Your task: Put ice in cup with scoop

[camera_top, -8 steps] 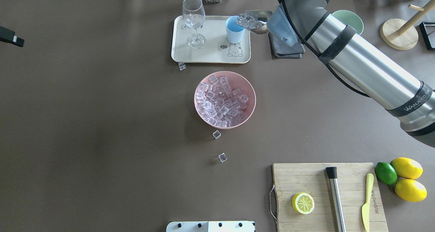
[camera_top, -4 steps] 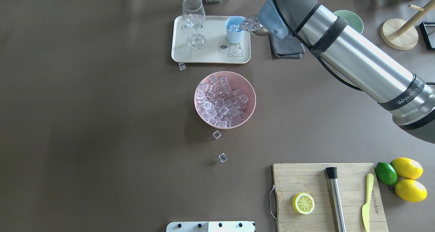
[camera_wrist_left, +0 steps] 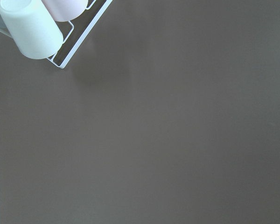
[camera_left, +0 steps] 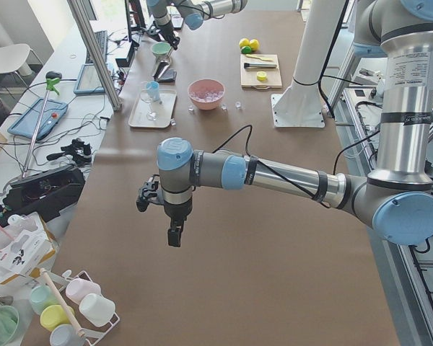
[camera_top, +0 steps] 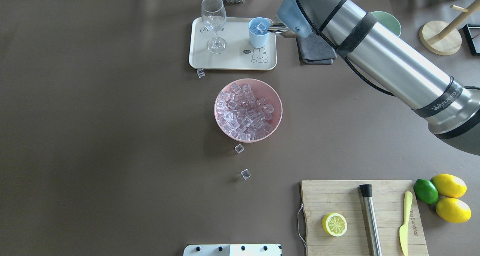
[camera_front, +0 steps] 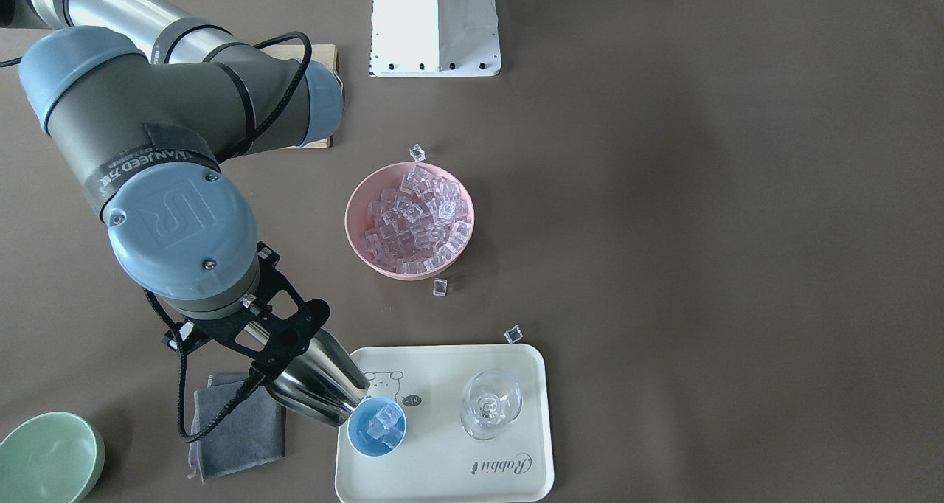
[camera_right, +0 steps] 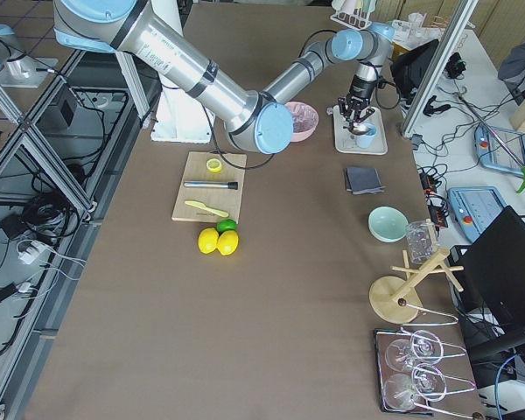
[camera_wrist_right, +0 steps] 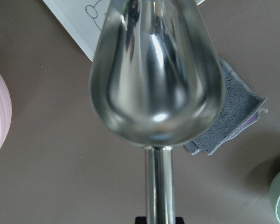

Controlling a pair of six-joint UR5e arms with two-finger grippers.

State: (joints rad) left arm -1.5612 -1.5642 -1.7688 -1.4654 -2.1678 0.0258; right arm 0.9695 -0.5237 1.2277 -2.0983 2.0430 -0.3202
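My right gripper point(camera_front: 265, 344) is shut on the handle of the silver scoop point(camera_front: 317, 386), mostly hidden by the wrist. The scoop is tipped mouth-down against the rim of the light-blue cup point(camera_front: 360, 435), which stands on the cream tray point(camera_front: 442, 466). A few ice cubes point(camera_front: 383, 419) lie in the cup point(camera_top: 259, 41). The right wrist view shows the shiny scoop and parts of the things around it. The pink bowl point(camera_top: 278, 111) holds many ice cubes point(camera_top: 245, 111). My left gripper point(camera_left: 174, 234) hangs over bare table far from these; I cannot tell if it is open.
A stemmed glass point(camera_top: 213, 23) stands on the tray point(camera_top: 232, 59). Loose cubes lie by the tray point(camera_top: 201, 73) and near the bowl point(camera_top: 239, 148). A grey cloth point(camera_top: 317, 51) and green bowl point(camera_top: 388, 23) sit right of the tray. A cutting board point(camera_top: 360, 214) is at the front right.
The right arm moved the scoop left and tipped it over the cup. The ice that lay in the scoop now lies in the cup.
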